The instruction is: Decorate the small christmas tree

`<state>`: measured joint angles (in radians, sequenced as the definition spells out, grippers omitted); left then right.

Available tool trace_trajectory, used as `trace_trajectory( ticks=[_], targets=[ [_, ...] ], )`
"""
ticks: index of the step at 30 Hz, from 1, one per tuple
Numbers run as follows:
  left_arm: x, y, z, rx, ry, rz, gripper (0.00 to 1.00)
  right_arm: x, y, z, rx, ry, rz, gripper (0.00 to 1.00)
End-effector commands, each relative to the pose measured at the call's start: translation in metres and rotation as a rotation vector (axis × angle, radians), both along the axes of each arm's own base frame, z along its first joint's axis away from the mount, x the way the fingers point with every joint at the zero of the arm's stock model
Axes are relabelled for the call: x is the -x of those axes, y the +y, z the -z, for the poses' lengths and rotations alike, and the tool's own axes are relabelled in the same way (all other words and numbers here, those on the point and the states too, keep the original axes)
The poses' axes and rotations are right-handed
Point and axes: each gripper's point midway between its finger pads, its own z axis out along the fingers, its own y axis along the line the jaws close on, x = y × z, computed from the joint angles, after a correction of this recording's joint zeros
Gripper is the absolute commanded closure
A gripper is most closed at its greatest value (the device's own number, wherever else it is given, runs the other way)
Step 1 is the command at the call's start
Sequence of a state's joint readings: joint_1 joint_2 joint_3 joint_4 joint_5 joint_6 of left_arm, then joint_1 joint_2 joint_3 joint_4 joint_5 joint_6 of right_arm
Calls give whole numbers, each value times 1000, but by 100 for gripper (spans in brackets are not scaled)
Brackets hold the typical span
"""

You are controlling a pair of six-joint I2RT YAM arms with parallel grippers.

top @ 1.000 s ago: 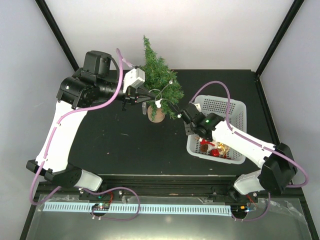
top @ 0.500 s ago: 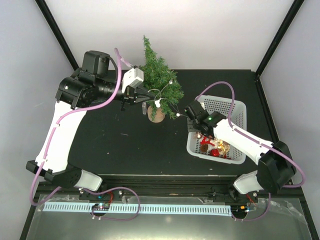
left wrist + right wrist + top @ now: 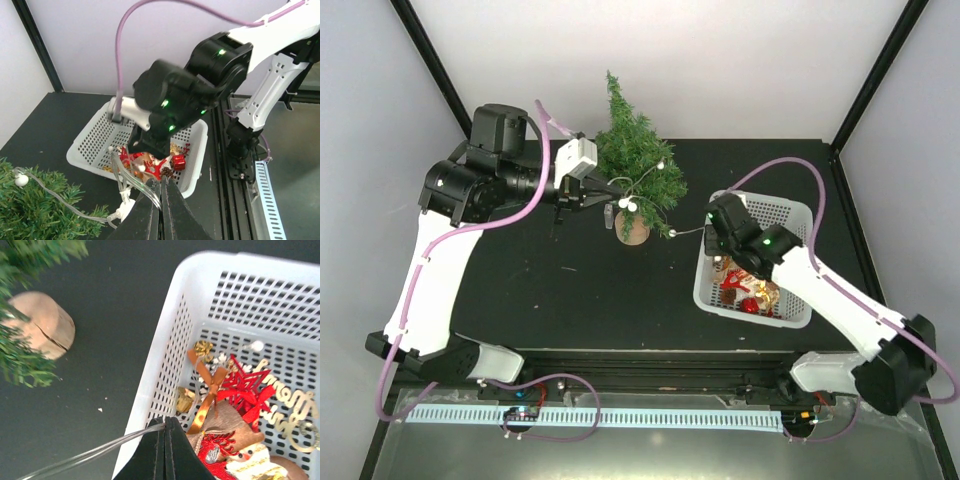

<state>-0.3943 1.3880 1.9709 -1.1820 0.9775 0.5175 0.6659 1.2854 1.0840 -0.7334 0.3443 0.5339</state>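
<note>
left gripper (image 3: pixel 161 184) and right gripper (image 3: pixel 165 422) are both pinching the thin clear light string (image 3: pixel 100 449); I'd be draping it gently around the bristly green mini tree (image 3: pixel 638 160).

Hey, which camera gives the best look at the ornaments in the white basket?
The right wrist view: the ornaments lie in the basket close up, with the red star, gold ribbon and lettering plain. The top view shows them small, partly under the right arm. The left wrist view shows a few behind that arm.
</note>
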Motion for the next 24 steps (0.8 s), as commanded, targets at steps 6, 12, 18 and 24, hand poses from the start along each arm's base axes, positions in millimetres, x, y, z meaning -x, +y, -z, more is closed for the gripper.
trace_trajectory(
  ticks=[6,12,18,24],
  targets=[
    [5,7,1,6,-1,0,98,9,-35,-73,0,-152,98,99],
    [11,11,9,3,17,-6,98,9,-48,-126,-5,-259,128,99],
    [12,18,22,-21,22,-29,98,8,-60,-185,-6,-369,161,99],
    [19,28,17,-15,-8,-57,98,11,-70,-225,-9,-440,188,99]
  ],
)
